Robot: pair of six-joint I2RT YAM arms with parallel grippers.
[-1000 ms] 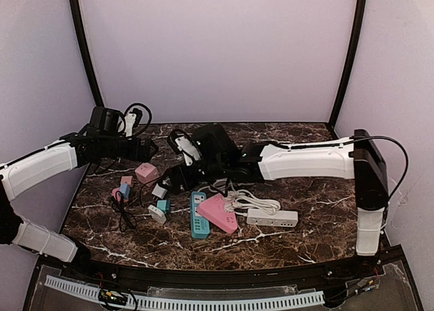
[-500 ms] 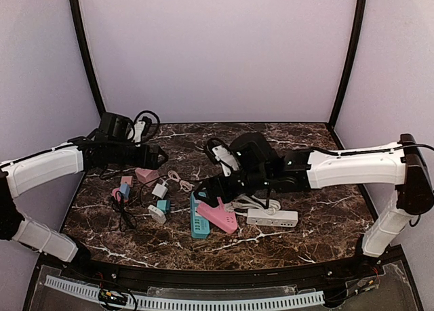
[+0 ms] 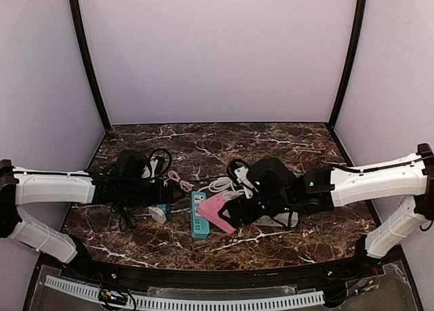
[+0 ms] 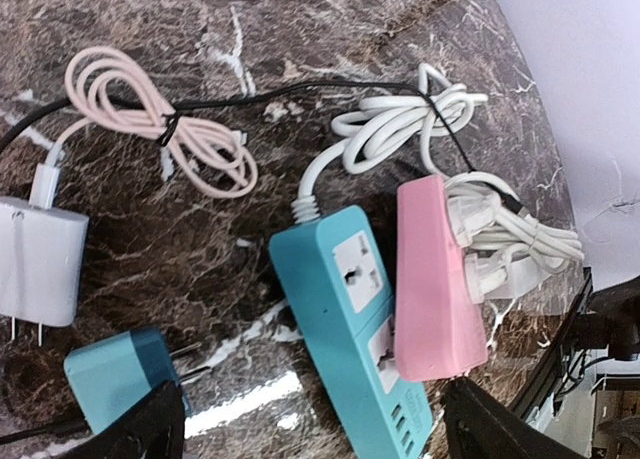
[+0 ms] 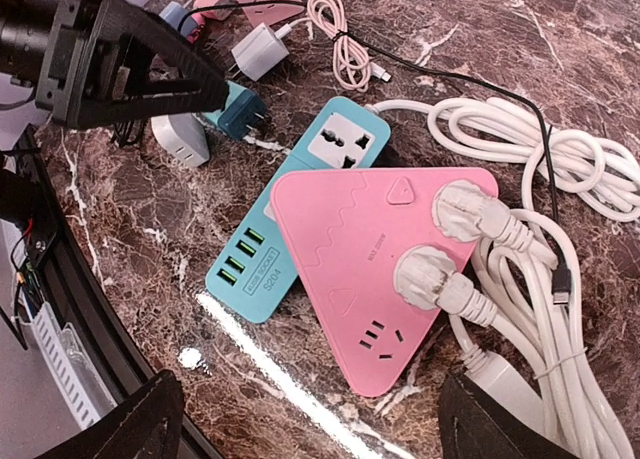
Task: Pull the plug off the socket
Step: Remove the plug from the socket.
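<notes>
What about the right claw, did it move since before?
Yes. The right gripper swung rightward and nearer, from behind the teal power strip to over the pink socket.

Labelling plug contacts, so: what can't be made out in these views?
- Top view: white plugs on pink socket, hidden under right arm.
- Right wrist: white cords cut by right edge, ends unseen.
- Left wrist: teal adapter, corner behind fingers.

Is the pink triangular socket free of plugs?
No: in the right wrist view two white plugs sit pushed into the pink socket.
</notes>
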